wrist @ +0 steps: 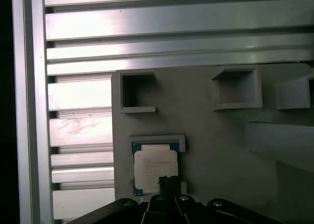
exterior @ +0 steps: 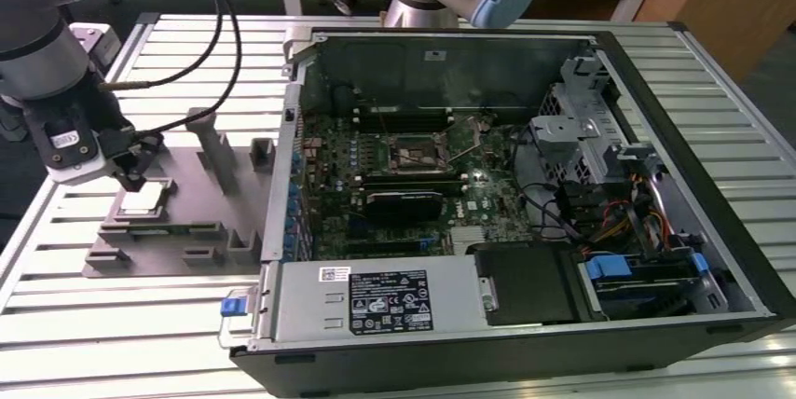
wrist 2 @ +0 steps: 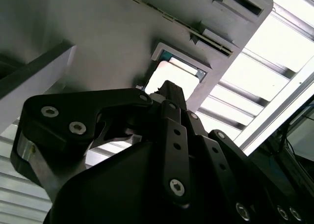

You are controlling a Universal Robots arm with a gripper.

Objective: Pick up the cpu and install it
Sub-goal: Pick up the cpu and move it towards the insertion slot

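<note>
Pincer closed, empty, poised at cpu on grey fixture | best to centre squarely, keep chip level

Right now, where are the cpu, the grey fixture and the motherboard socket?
cpu (wrist: pixel 155 166), first wrist view, centre of its silvery metal top.
grey fixture (wrist: pixel 211 160), first wrist view, bare flat surface beside the cpu.
motherboard socket (exterior: pixel 415 154), exterior view, middle of the socket inside the open case.
</note>
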